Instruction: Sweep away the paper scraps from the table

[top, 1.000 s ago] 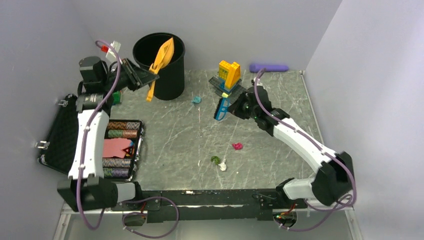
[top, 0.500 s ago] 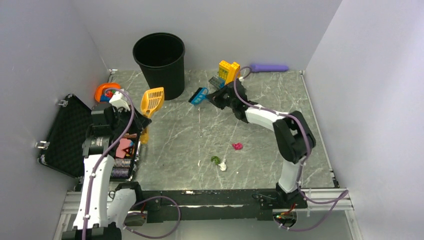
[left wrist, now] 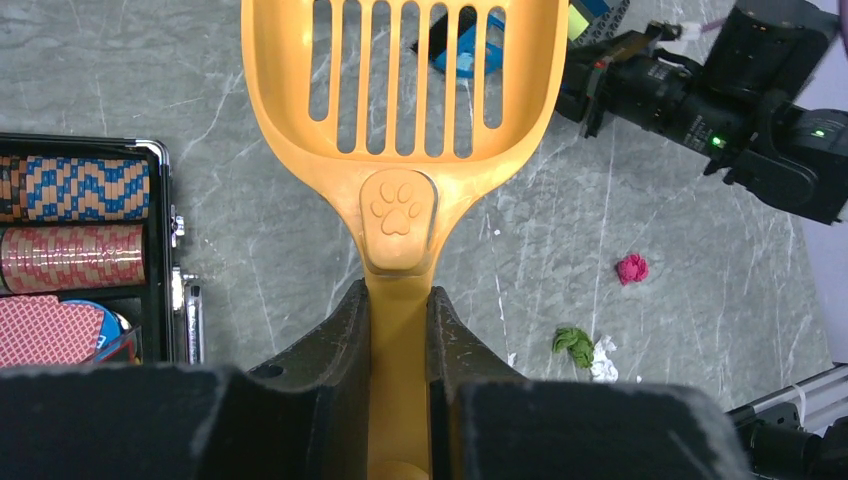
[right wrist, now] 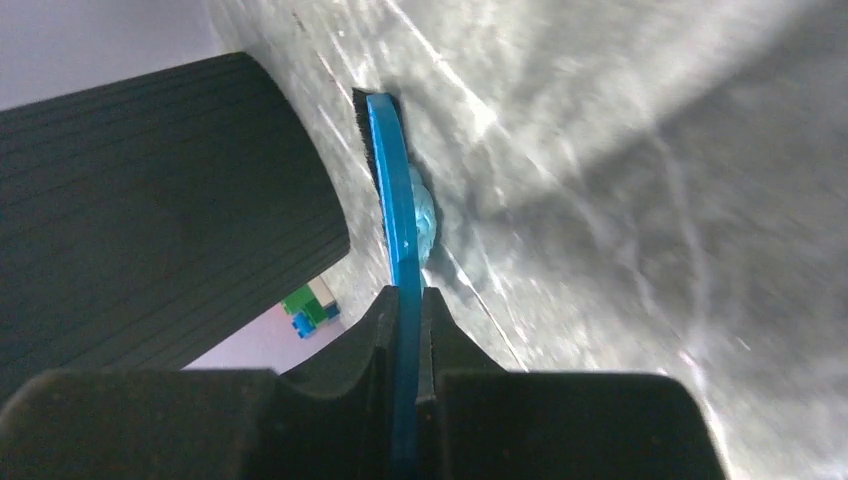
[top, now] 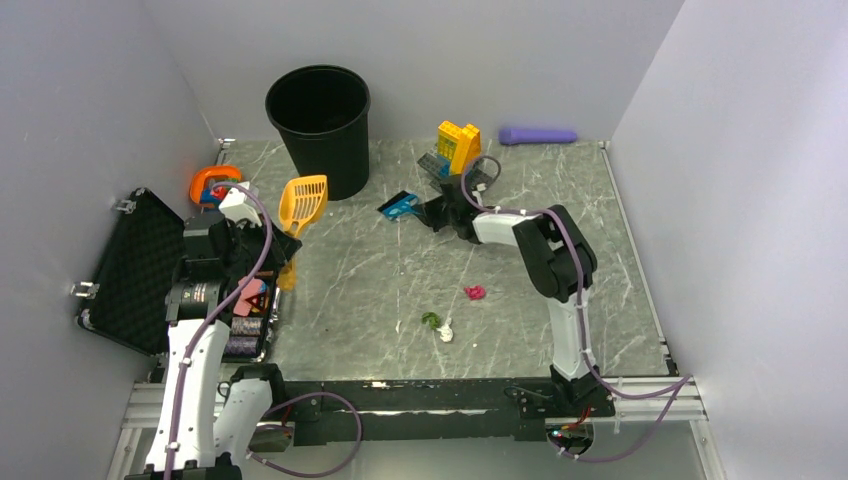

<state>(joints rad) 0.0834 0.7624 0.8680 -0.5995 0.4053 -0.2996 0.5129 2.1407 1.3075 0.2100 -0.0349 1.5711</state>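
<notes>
Clamping with the left gripper (left wrist: 399, 305) on the handle of an orange scoop (left wrist: 400, 90), with the slotted pan pointing away. Holding it over the left side of the table (top: 380, 280), beside an open black case (top: 125, 275) of chips.

Pinching with the right gripper (right wrist: 405, 300), closed tight, on a blue brush (right wrist: 397, 190). Keeping the bristle end down at the table surface, between a black bin (top: 318, 120) and a yellow brick build (top: 458, 145).

Noting one pale teal wad (right wrist: 424, 215) lying pressed against the side of the brush.

Seeing the other paper scraps (left wrist: 573, 342) lying on the table, well nearer the arm bases:
- a magenta wad (top: 475, 293) lying alone
- a green wad (top: 430, 320) and a white wad (top: 445, 333) lying just beside each other

Spotting a purple stick (top: 538, 135) along the back wall.
</notes>
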